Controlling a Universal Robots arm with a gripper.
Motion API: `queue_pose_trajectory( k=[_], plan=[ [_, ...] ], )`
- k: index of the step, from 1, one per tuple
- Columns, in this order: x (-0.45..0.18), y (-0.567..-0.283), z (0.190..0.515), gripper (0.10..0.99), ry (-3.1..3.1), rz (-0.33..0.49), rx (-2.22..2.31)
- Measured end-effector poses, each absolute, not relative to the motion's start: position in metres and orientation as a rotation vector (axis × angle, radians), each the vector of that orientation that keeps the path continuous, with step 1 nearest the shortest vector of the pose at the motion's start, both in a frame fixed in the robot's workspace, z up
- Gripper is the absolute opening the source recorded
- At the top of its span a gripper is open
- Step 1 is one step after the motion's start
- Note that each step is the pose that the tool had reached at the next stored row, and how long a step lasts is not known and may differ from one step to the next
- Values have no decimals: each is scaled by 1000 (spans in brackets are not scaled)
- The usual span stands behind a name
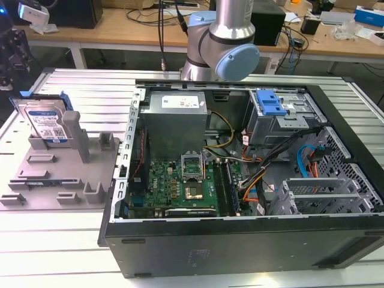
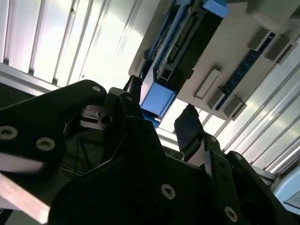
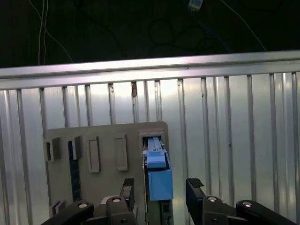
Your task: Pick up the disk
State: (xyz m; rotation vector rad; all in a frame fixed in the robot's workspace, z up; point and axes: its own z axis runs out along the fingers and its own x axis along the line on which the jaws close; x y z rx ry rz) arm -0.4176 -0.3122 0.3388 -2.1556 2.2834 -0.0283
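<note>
The disk (image 1: 45, 120) is a silver drive with a white-and-blue label and blue frame edges. It stands on edge in the grey fixture (image 1: 60, 174) at the exterior view's left. In the first wrist view its blue end (image 3: 158, 176) lies between my two black fingers (image 3: 194, 187), beyond the tips. My gripper (image 3: 161, 187) is open with nothing in it. The second wrist view shows the disk (image 2: 180, 47) edge-on in the fixture (image 2: 243, 42), with the gripper (image 2: 161, 107) open on either side of its blue corner. I cannot tell how far the tips are from it.
An open computer case (image 1: 240, 174) with a motherboard, cables and a blue drive bracket (image 1: 270, 105) sits at the exterior view's right of the fixture. The arm's base joints (image 1: 222, 42) rise behind the case. All of it rests on a ribbed metal table (image 3: 225, 140); a cluttered workbench (image 1: 120, 27) stands behind.
</note>
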Motion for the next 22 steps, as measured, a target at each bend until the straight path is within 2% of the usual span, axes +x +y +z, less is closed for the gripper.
queue_pose_trajectory(
  k=[22],
  plan=[
    [-417,-315,323,557,2278,-29,-2161]
  ],
)
